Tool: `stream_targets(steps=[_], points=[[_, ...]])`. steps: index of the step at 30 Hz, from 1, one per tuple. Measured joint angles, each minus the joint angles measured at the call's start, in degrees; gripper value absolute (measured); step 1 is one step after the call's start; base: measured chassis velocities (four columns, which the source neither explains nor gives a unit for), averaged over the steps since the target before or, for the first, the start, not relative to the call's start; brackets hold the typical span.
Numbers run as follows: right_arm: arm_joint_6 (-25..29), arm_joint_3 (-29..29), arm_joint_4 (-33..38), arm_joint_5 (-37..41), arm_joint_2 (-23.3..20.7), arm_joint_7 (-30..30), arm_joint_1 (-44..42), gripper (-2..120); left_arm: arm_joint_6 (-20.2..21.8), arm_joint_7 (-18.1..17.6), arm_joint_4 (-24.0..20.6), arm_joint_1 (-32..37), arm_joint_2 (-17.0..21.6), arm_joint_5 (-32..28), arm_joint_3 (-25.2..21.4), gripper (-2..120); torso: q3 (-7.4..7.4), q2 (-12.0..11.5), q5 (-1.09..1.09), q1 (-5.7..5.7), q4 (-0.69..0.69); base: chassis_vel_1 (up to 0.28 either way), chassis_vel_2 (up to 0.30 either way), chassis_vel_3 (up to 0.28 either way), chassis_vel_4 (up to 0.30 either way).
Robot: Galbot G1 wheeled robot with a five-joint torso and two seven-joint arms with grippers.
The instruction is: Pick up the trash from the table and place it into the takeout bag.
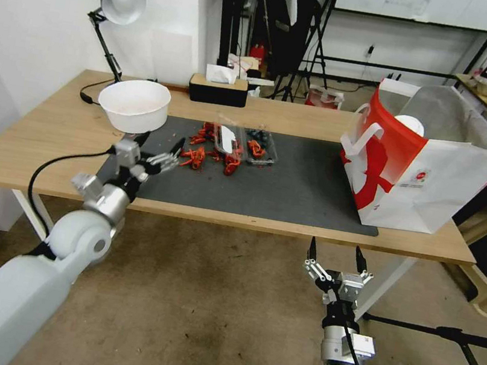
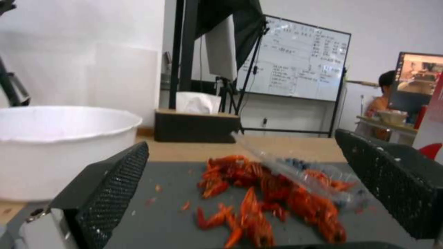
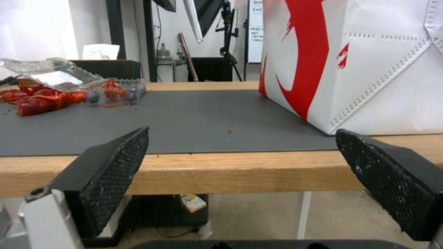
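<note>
Smooth white shells on both arms here, silver collars at the wrists. A black cable loops off the left gripper (image 1: 160, 147); another trails the right gripper (image 1: 335, 256). Black jaws, dimpled inner pads, white mounts with screws.

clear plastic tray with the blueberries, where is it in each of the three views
Head view: the clear plastic tray lies mid-mat, behind the red scraps.
Left wrist view: the tray lies past the scraps, between the open left gripper fingers.
Right wrist view: the tray sits at the far end of the mat from the takeout bag.
Shared landmark: the dark grey mat.
</note>
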Motion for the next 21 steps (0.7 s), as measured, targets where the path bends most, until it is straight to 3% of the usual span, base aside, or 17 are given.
stream_targets(steps=[8, 12, 21], points=[[0.34, 0.09, -0.09, 0.01, 0.03, -0.06, -0.35, 100, -1.47, 2.17, -0.63, 6.27, -2.0, 3.99, -4.69, 100, 0.0, 0.0, -0.01, 0.0, -0.01, 0.0, 0.0, 0.0, 0.0], [0.5, 0.18, -0.05, -0.02, 0.04, -0.12, -0.51, 100, -3.24, 3.5, -1.58, 12.19, -5.2, 10.28, -9.21, 100, 0.0, 0.0, 0.0, 0.0, 0.0, 0.0, 0.0, 0.0, 0.0], [0.59, 0.28, 0.05, 0.0, -0.02, -0.15, -0.52, 100, -4.69, 3.84, -3.75, 17.3, -8.2, 13.64, -12.15, 100, 0.0, 0.0, 0.0, 0.01, -0.01, 0.0, 0.0, 0.0, 0.0]])
